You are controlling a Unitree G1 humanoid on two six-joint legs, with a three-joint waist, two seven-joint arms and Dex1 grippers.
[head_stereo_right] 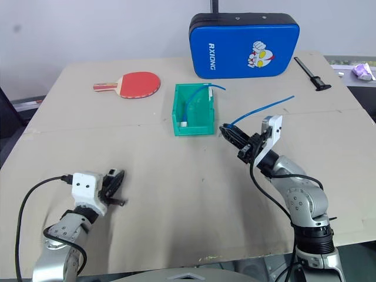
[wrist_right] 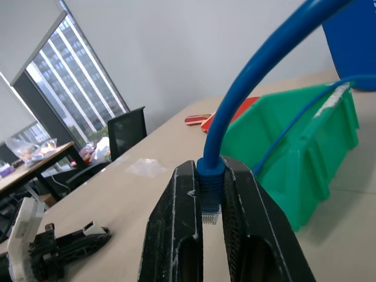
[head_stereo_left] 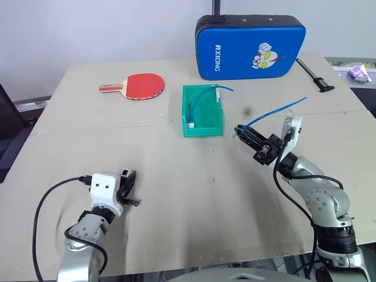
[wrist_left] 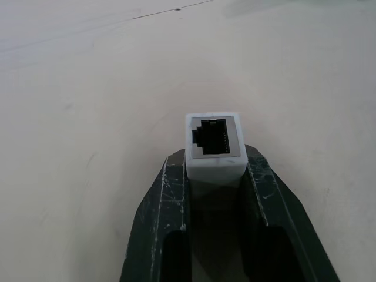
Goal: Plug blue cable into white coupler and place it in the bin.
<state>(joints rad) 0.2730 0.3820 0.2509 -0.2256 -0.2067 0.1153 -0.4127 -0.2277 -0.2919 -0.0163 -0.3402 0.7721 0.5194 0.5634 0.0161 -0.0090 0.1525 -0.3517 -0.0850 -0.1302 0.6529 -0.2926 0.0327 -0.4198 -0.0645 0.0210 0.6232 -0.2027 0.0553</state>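
- Beige tabletop [head_stereo_left: 194, 194] is spreading under both arms, with a pale wall behind it; a red paddle [head_stereo_left: 141, 86], a blue padded case [head_stereo_left: 249, 47] and a thin black tool [head_stereo_left: 314, 75] are lying toward the far edge.
- Left gripper [wrist_left: 215, 176] is clenching the white coupler [wrist_left: 214, 144] low over the near left of the table, its dark socket facing toward the wrist camera.
- Right gripper [wrist_right: 210, 202] is pinching the blue cable [head_stereo_left: 276, 111] just behind its plug, raised right of the bin [head_stereo_left: 201, 111]; the cord is arching up and back toward the far right.
- Coupler is looking light, hard and smooth, so I judge it could twist between the fingers; holding it by its flat sides, as now, is leaving the socket free.
- Cable is looking thin and springy; gripping at the stiff boot by the plug is giving the best control, since the loose length will be swaying.
- Counting: one coupler in hand, one held cable, one bin; a second blue cable [head_stereo_left: 202, 97] is lying in the bin, possibly with its own white coupler, though that is hard to tell.
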